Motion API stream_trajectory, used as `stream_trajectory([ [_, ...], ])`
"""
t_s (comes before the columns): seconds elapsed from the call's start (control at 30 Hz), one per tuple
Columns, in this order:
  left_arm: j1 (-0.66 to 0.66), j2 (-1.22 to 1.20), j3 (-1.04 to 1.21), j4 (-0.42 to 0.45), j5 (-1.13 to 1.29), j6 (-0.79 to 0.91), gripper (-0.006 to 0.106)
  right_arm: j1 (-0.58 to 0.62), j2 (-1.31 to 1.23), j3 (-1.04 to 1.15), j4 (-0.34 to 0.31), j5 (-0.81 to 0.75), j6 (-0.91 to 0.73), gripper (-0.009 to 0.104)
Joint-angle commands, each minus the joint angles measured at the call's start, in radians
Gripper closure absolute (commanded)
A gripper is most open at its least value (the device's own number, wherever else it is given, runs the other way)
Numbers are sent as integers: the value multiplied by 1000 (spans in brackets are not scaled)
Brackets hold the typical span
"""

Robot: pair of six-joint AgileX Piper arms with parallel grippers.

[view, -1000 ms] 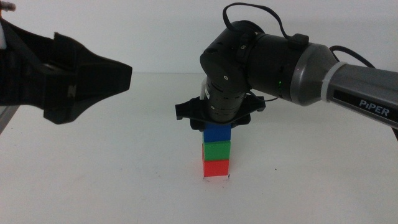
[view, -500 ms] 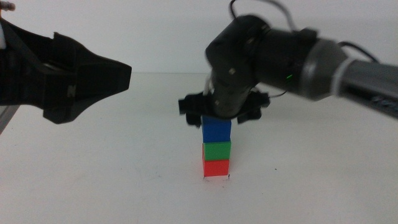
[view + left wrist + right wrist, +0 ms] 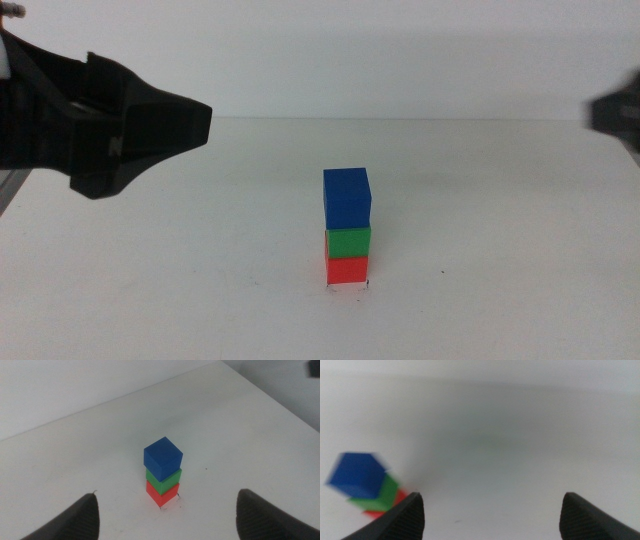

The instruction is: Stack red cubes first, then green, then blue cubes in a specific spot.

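Your upright stack — red cube, green, blue cube atop — stands free on the tabletop; left gripper at nine o'clock and right gripper both gape wide, empty.

White table, red cube on it

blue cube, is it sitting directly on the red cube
No, the blue cube rests on the green cube, which sits between it and the red cube at the bottom of the stack.
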Motion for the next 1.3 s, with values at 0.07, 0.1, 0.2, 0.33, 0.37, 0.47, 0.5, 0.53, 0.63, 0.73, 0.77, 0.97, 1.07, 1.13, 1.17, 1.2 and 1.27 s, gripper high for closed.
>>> stream_trajectory([
  [0.07,2,-4,5,1,-14,0,7,-183,-130,123,196,-118,-202,2],
  [0.1,2,-4,5,1,-14,0,7,-203,-137,131,221,-125,-238,2],
  [0.2,2,-4,5,1,-14,0,7,-210,-143,136,221,-136,-260,2],
  [0.33,2,-4,5,1,-14,0,7,-210,-143,136,210,-136,-260,2],
  [0.37,2,-4,5,1,-14,0,7,-210,-143,136,210,-136,-260,2],
  [0.47,2,-4,5,1,-14,0,7,-210,-143,136,210,-136,-260,2],
  [0.5,2,-4,5,1,-14,0,7,-210,-143,136,210,-136,-260,2],
  [0.53,2,-4,11,33,-14,0,7,-210,-143,136,210,-136,-260,2],
  [0.63,42,-40,51,90,-58,0,7,-210,-143,136,210,-136,-260,2],
  [0.73,137,-114,156,75,-196,0,7,-210,-143,136,215,-136,-260,2],
  [0.77,169,-137,201,64,-230,0,7,-210,-143,136,215,-136,-260,2],
  [0.97,406,-298,488,27,-442,0,7,-210,-180,208,219,-222,-260,2],
  [1.07,492,-407,642,27,-471,0,7,-210,-279,388,197,-459,-260,2],
  [1.13,538,-494,744,27,-495,0,7,-213,-382,543,130,-589,-260,2],
  [1.17,548,-538,785,27,-504,0,7,-217,-445,612,104,-616,-260,2],
  [1.2,557,-582,831,25,-509,0,7,-225,-508,673,78,-618,-260,2],
  [1.27,559,-659,904,19,-509,0,7,-246,-614,773,84,-614,-260,2],
])
